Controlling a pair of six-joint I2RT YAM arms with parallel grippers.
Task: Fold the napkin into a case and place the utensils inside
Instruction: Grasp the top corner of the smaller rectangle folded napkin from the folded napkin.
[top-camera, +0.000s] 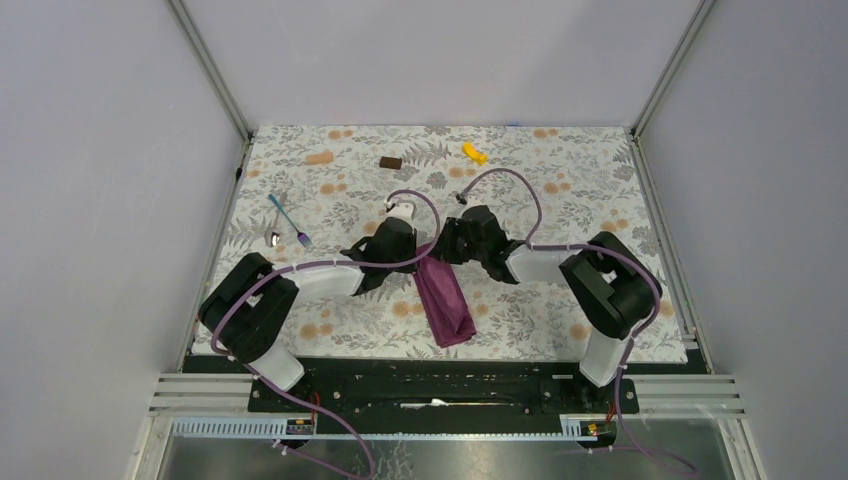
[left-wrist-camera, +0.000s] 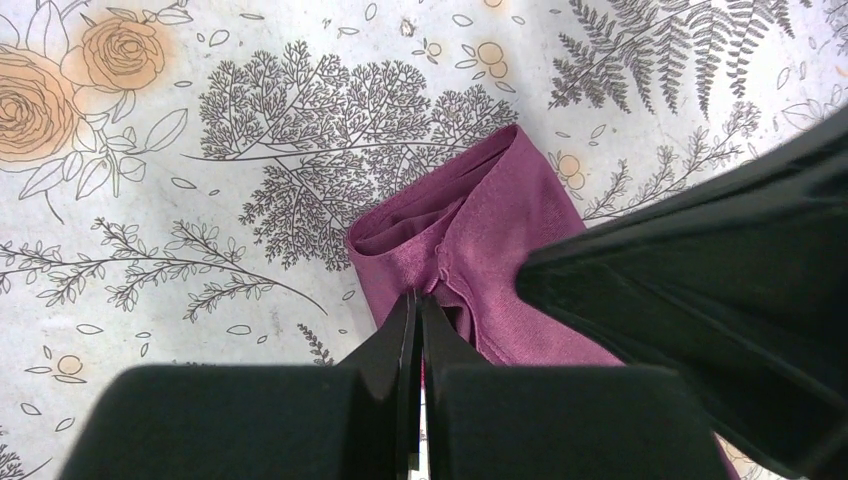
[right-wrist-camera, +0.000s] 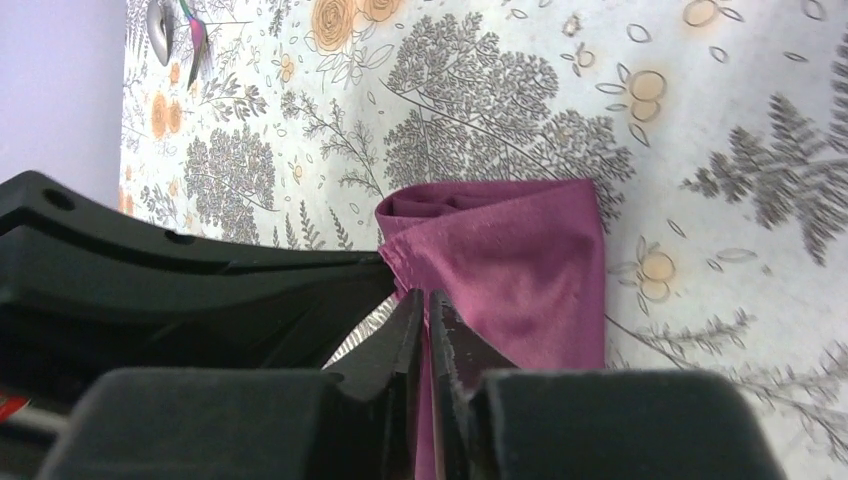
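Observation:
The plum napkin (top-camera: 446, 301) lies folded into a long narrow strip at the middle of the table, running toward the near edge. Both grippers meet at its far end. My left gripper (left-wrist-camera: 418, 297) is shut, its tips pinching a puckered fold of the napkin (left-wrist-camera: 490, 230). My right gripper (right-wrist-camera: 421, 296) is closed just above the napkin (right-wrist-camera: 520, 250), with nothing between the jaws. From above, the left gripper (top-camera: 415, 262) and right gripper (top-camera: 445, 257) sit almost tip to tip. The utensils, a fork (top-camera: 291, 222) and a spoon (top-camera: 274, 239), lie at the left, apart from the cloth.
A brown block (top-camera: 390, 162), a yellow piece (top-camera: 474, 152) and a tan piece (top-camera: 320, 158) lie along the far edge of the floral table covering (top-camera: 580, 180). Grey walls close in the left, right and back.

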